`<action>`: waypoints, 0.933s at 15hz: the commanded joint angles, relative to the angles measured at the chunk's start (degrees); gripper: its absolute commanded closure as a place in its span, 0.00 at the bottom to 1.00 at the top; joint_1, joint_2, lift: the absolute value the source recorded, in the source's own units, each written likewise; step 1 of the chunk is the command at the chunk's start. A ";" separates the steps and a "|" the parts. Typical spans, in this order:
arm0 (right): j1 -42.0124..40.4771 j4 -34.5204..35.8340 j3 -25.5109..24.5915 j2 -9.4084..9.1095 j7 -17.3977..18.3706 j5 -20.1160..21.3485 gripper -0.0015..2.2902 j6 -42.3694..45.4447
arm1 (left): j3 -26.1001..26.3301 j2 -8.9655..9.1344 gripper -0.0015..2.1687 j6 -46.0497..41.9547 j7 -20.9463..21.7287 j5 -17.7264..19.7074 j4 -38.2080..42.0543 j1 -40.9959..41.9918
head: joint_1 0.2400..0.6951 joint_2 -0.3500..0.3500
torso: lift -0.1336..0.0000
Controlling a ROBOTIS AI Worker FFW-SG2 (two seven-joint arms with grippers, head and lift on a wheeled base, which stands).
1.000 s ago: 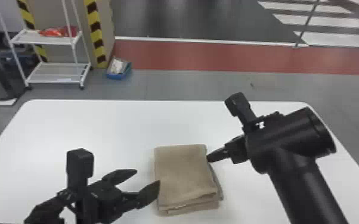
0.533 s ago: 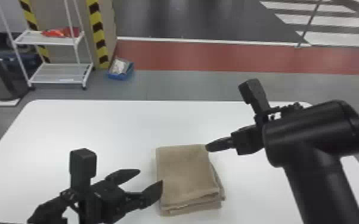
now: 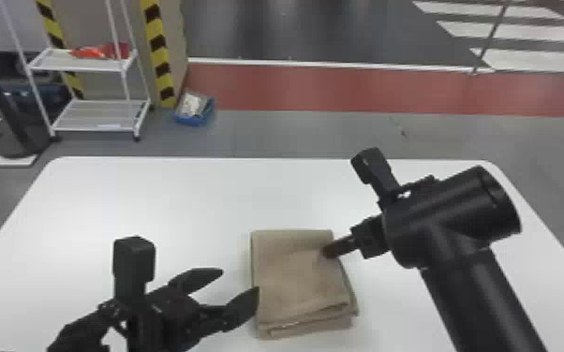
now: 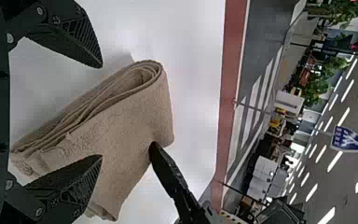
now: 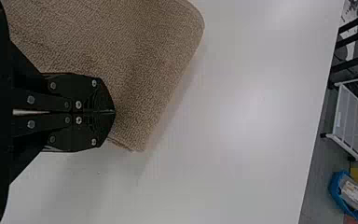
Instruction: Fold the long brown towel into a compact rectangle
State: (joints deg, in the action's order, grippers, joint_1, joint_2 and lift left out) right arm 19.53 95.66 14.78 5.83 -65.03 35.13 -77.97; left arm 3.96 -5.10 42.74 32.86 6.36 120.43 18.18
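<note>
Over on the left, the left gripper [image 3: 240, 281] has its fingers spread wide with nothing between them, right by the towel's left side (can't tell if a fingertip is actually brushing the cloth). Next along, on the white table [image 3: 107, 201], is the brown towel [image 3: 295, 276], already a stacked, roughly rectangular bundle. The left wrist view shows several layers looped at one fold, a bit loose, and the near edge has layers sticking out unevenly. Then on the right there's the right gripper [image 3: 326, 253], fingers pressed together, tip down at the towel's far right part, looks like it's pushing on the top layer rather than pinching anything.

So I'd call it nearly done: the main folds seem made. What's left is probably flattening, maybe squaring up that messy edge, then backing both arms off without dragging the top layer.
</note>
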 commanded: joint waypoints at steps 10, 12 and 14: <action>-13.03 23.08 -16.36 -0.82 14.94 -22.65 0.26 2.77 | -2.73 0.00 0.11 -0.06 0.37 1.73 3.59 1.07 | 1.00 0.39 | 0.07; -22.79 25.89 -18.91 -0.99 25.92 -29.77 0.03 14.37 | -4.49 0.26 0.10 -0.76 -0.60 3.40 5.96 2.65 | 1.00 0.37 | 0.07; -31.84 26.24 -20.23 -1.70 36.29 -35.57 0.03 31.07 | -5.89 0.70 0.06 -7.97 -3.85 4.54 8.24 6.60 | 1.00 0.35 | 0.07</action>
State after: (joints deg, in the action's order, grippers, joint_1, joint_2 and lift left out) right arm -6.57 121.50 -4.54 4.61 -31.08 3.37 -57.09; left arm -0.87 -4.60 39.74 30.33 9.98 127.10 22.18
